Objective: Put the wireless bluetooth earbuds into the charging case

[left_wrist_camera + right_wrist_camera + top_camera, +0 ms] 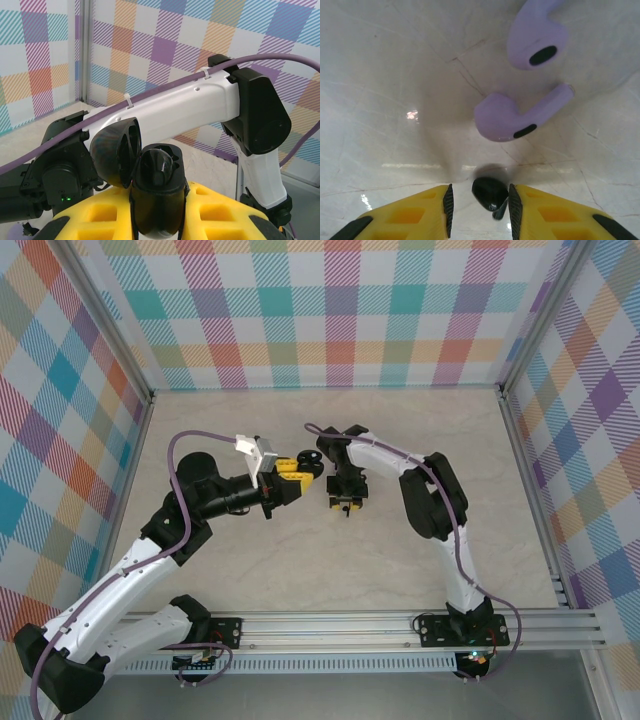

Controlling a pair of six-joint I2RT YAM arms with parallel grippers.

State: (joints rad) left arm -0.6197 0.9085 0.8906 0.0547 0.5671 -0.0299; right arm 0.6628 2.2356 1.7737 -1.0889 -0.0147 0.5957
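On the table (395, 75), the spread right tool (480, 201) flanks a glossy black earbud (489, 191); left tool (159, 200) pinches the case (157, 167).

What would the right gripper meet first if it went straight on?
Most likely the black earbud, lying on the table between the right gripper's jaws, though depth is unclear.

Three earbuds (537, 37) (512, 117) (489, 192), one black charging case (157, 200)
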